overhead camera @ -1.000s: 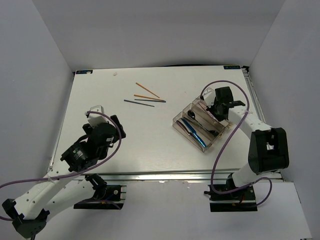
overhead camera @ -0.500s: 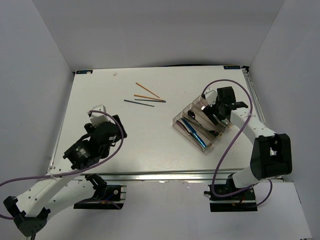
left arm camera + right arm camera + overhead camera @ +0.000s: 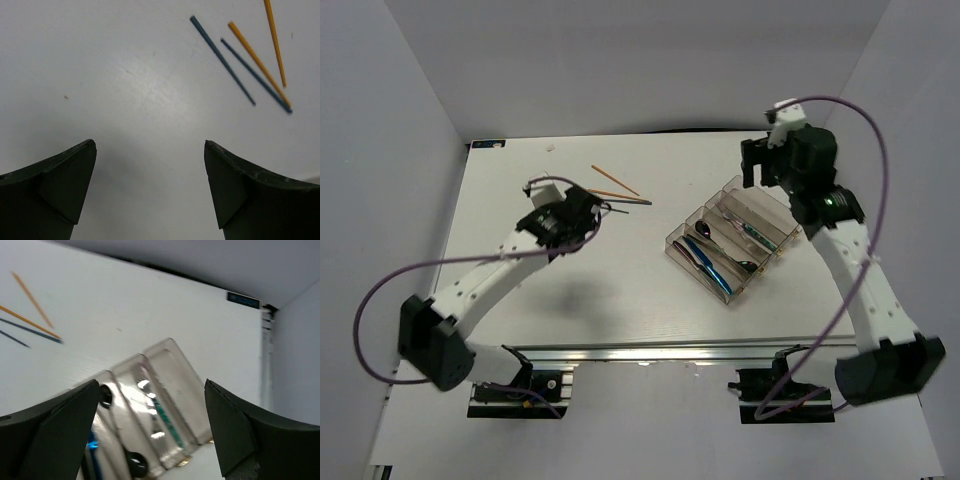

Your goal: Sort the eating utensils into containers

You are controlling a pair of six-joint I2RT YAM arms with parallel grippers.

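Two orange chopsticks [image 3: 615, 181] and two thin dark blue sticks [image 3: 222, 60] lie loose on the white table, back of centre. My left gripper [image 3: 592, 215] hovers open just to their left, and in the left wrist view [image 3: 150, 150] only bare table shows between its fingers. The clear divided container [image 3: 767, 210] sits right of centre. It holds a blue knife [image 3: 717, 272], a black spoon [image 3: 135, 463] and a green-handled piece [image 3: 165, 424]. My right gripper [image 3: 760, 170] hangs open and empty above the container's far end.
The orange chopsticks [image 3: 31, 298] also show at the right wrist view's left edge. The container's rightmost compartment [image 3: 187, 385] looks empty. White walls close in the table on three sides, and a metal rail [image 3: 825, 190] runs along its right edge.
My left arm swung from the front left up to the chopsticks. My right gripper opened, leaving a utensil in the container, and rose back above it.
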